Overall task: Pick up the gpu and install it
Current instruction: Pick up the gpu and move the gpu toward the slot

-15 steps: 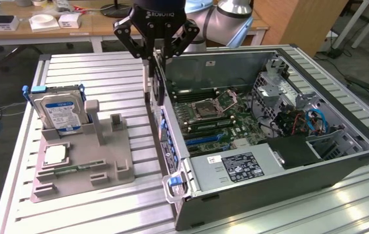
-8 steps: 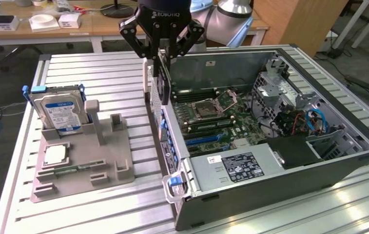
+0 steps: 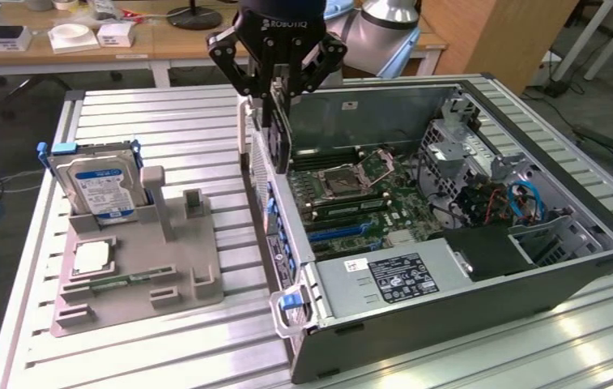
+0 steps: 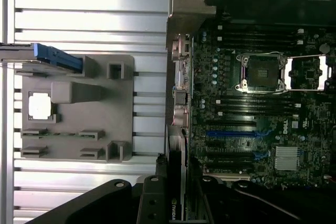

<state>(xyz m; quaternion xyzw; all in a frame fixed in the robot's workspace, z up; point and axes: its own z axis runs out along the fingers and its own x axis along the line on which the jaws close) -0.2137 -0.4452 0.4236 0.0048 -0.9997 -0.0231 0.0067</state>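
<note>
Exterior view: lab rm, wooden desks behind. One ribbed aluminium table (image 3: 155,121). One open black PC case (image 3: 447,324), one grey plastic fixture (image 3: 134,284) w/ one hard drive (image 3: 95,186). Black gripper (image 3: 274,109) clamps the gpu (image 3: 276,150), upright over the case's rear wall.
Wrist view: fingers (image 4: 152,203) pinch the gpu edge-on, beside green mobo (image 4: 252,129).
</note>
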